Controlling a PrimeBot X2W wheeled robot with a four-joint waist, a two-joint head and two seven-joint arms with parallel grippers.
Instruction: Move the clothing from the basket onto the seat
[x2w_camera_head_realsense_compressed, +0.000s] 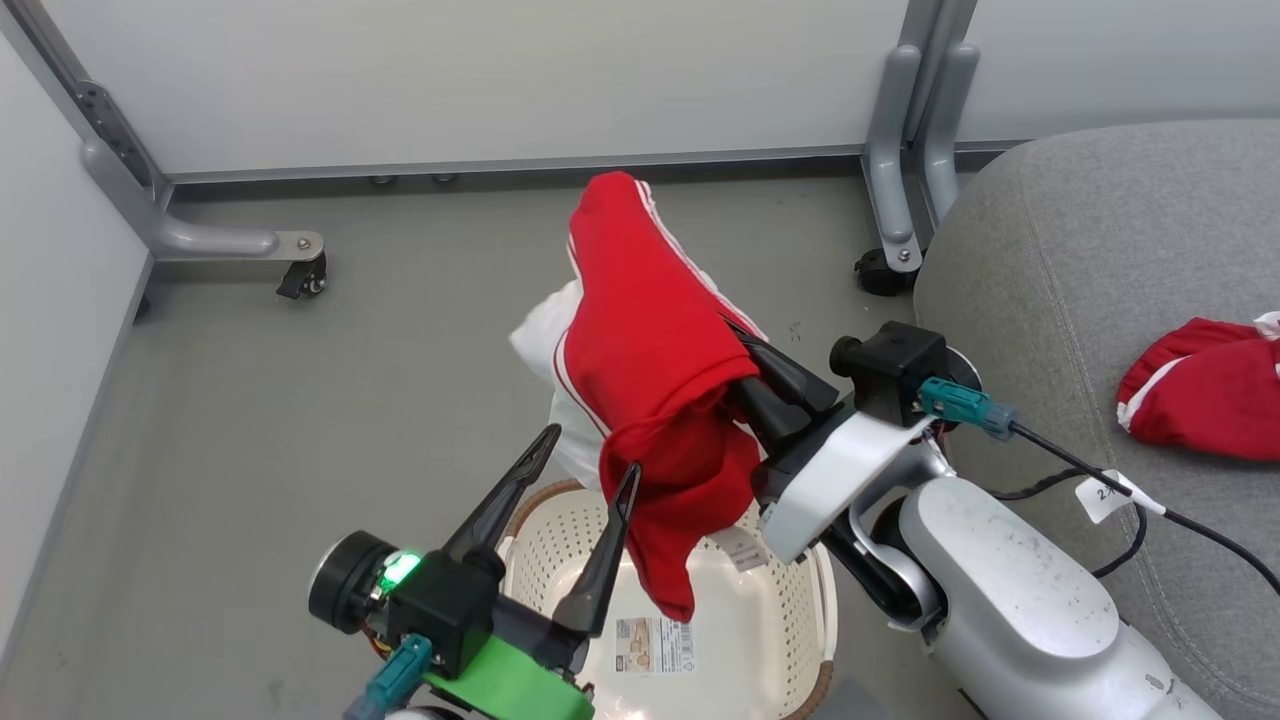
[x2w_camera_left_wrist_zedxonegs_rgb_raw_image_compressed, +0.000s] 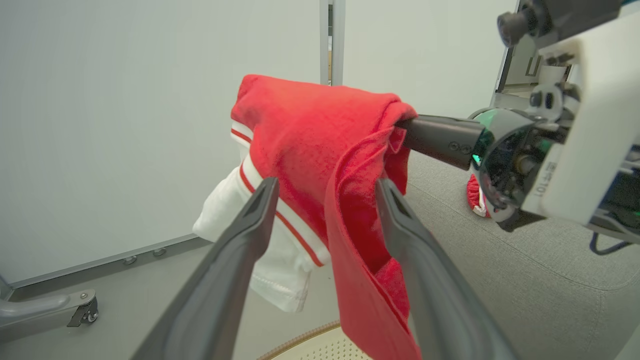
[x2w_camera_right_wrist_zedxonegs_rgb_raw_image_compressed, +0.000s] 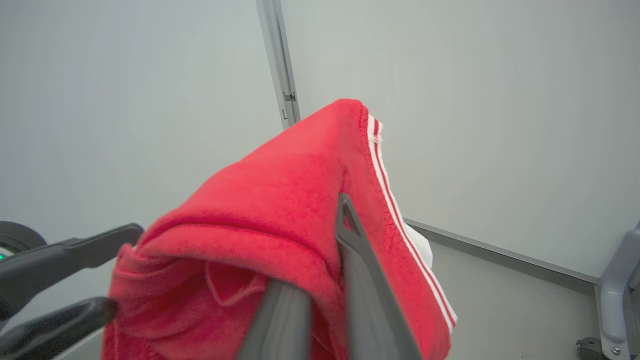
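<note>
Aloft, red garment (x2w_camera_head_realsense_compressed: 650, 340) pinched, draped over right claw (x2w_camera_head_realsense_compressed: 772, 388)

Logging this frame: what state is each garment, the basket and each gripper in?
hanging garment: raised above the basket, draped on the right gripper.
second garment: lying crumpled on the seat.
basket: no clothing seen inside.
left gripper: open, fingers beside the cloth.
right gripper: shut on the hanging garment.

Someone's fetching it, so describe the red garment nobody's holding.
Find the large light grey fabric seat cushion on the robot's right. A crumpled bright red white-trimmed garment lies on it; the other red striped garment hangs from the right gripper.
</note>
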